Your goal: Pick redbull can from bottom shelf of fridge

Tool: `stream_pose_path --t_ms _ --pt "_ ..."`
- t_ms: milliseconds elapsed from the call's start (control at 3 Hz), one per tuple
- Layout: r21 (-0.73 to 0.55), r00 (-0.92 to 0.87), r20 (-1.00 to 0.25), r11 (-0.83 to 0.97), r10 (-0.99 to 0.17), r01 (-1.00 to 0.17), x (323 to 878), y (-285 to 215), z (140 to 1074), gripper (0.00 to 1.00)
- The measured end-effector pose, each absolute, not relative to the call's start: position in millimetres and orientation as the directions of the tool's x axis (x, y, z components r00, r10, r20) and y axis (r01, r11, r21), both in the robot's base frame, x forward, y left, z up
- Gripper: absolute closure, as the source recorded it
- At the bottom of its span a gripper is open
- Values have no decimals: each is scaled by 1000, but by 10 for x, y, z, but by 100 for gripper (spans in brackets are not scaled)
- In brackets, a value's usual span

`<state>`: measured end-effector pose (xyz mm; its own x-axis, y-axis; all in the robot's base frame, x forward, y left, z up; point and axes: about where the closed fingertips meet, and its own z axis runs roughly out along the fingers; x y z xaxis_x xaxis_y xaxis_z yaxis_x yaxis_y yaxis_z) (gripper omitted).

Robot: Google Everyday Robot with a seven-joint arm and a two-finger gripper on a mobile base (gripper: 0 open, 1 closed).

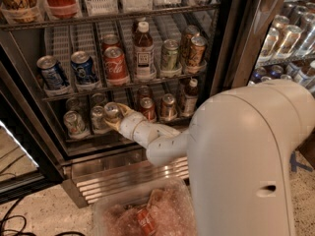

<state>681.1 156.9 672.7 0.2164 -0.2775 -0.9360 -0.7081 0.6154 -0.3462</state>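
The fridge (231, 43) stands open in the camera view, its black-framed door swung out at the left. The bottom shelf (93, 139) holds several cans in white lanes. My gripper (116, 119) reaches into the middle-left of this shelf. Its yellowish fingers (124, 113) are closed around the redbull can (112, 111), a slim silver can with a silver top. The can is upright, just right of two wider silver cans (97, 118). My white forearm (147, 134) hides part of the shelf's middle front.
Red-topped cans (146, 107) and a brown bottle (189, 95) stand right of the gripper. The tier above holds blue cans (81, 68), a red cola can (115, 65) and a bottle (142, 48). A ribbed steel base (123, 178) and a bin of packets (142, 215) lie below.
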Motion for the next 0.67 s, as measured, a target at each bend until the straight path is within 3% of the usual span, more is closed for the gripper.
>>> stream_pose_path --t_ms 667 --pt "-331 189 -938 585 -292 -740 6528 1453 6754 100"
